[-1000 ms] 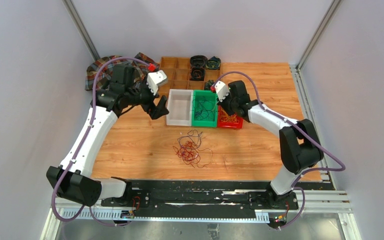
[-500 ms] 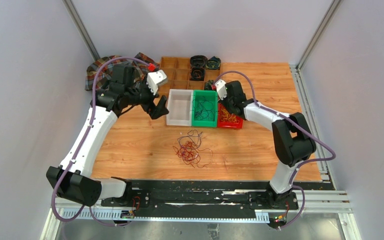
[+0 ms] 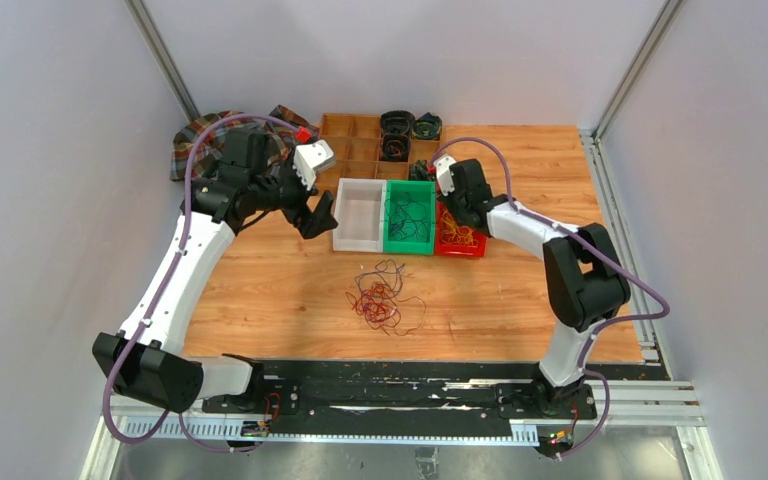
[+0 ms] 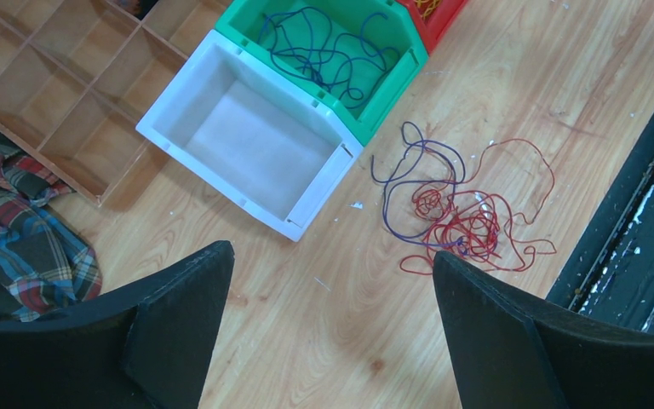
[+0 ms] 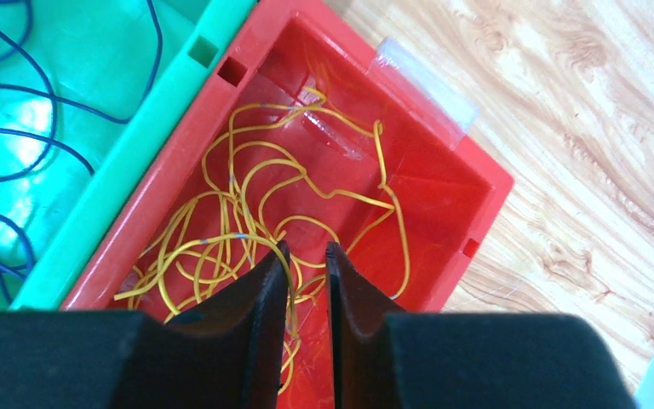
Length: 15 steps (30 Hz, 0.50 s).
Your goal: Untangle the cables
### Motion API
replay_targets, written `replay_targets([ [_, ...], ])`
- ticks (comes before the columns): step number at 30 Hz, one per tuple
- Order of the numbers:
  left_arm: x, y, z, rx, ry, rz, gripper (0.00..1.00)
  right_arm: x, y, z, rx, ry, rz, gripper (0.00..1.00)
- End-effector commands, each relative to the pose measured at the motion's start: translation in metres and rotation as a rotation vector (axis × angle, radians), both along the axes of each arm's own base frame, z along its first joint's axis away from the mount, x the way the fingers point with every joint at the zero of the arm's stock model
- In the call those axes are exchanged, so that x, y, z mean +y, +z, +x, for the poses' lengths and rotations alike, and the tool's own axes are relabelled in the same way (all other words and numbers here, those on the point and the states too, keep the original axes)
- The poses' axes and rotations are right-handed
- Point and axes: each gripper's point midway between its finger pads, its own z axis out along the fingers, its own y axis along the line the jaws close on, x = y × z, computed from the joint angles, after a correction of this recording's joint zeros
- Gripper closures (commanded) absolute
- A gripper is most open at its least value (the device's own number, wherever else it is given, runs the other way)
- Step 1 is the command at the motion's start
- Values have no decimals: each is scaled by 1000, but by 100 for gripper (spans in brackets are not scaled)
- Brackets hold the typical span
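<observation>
Wooden tabletop (image 3: pixel 260 290) — pale walls (image 3: pixel 50 200) | cables (image 3: pixel 380 305) tangled mid-table | left jaws wide | right jaws narrowly parted

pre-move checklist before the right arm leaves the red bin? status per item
1. right gripper above red bin: ok.
2. its jaws apart: ok, narrow gap.
3. its fingers free of yellow cables: cannot tell; one strand runs past a fingertip.
4. left gripper open and empty: ok.
5. tangle sorted out: not ok; red and purple strands intertwined.
6. white bin empty: ok.
</observation>
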Motion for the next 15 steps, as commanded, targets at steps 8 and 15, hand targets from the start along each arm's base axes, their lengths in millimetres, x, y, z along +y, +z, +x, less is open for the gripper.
replay_targets([
  [8,6,15,-2,-53,9,6,3,-4,89,9,-156,-96,111,58],
  [15,7,16,-4,-58,15,9,2,-16,102,6,-190,-160,102,44],
])
